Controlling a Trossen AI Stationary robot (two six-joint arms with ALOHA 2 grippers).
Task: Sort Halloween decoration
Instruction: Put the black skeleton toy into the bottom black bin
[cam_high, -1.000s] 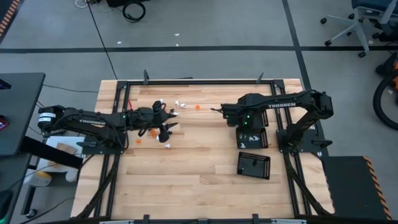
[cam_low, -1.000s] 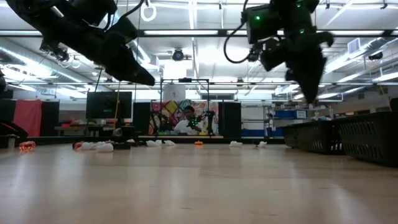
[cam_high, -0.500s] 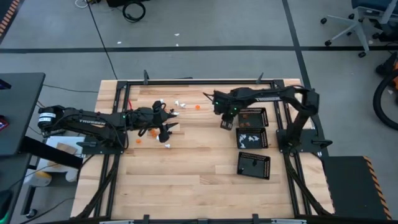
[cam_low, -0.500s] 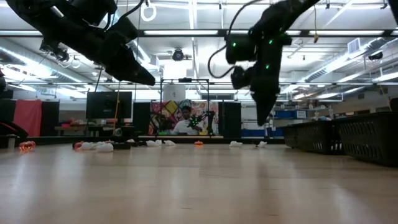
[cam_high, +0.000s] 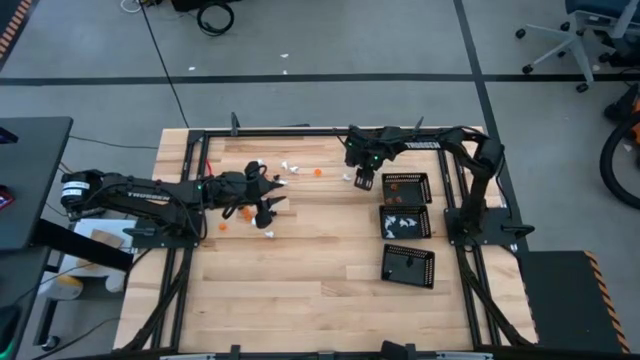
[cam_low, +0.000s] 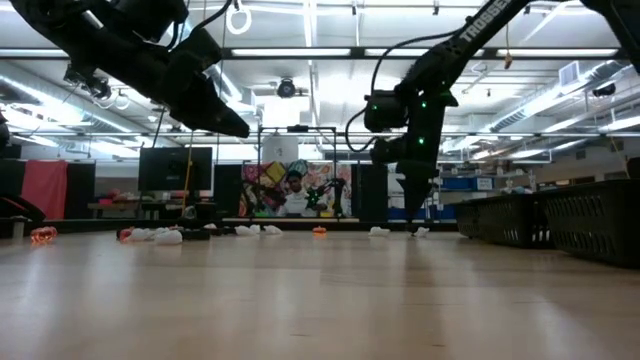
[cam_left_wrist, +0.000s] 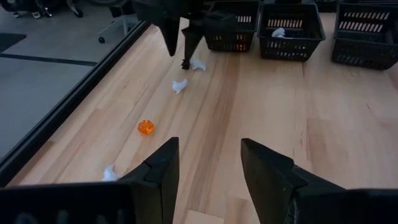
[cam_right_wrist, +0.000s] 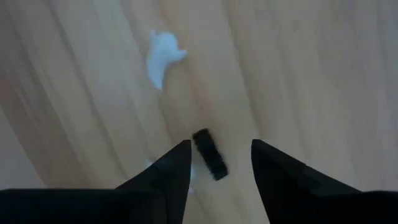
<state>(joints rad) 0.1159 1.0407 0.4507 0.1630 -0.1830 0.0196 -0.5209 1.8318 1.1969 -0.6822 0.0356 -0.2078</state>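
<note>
The bench (cam_high: 300, 260) is pale wood planks, smooth, w/ a dark metal frame around it. At its right side you have three black square trays (cam_high: 406, 221), perforated walls; the middle one holds some white pieces.

Your right hand (cam_right_wrist: 216, 163) is low over the far edge, just beside the far tray. Fingers are apart and hold nothing. Directly between the tips lies a small black piece (cam_right_wrist: 209, 154), oblong, its long axis running diagonal to the gap, so I think you must turn the wrist a bit before closing. A white ghost-like piece (cam_right_wrist: 162, 55) lies further ahead, clear of the fingers.

Your left hand (cam_left_wrist: 210, 168) waits above the bench's left part, open and empty, near the scattered decoration. An orange ball-like piece (cam_left_wrist: 145, 127) is in front of it; it looks faceted, approx. round.
</note>
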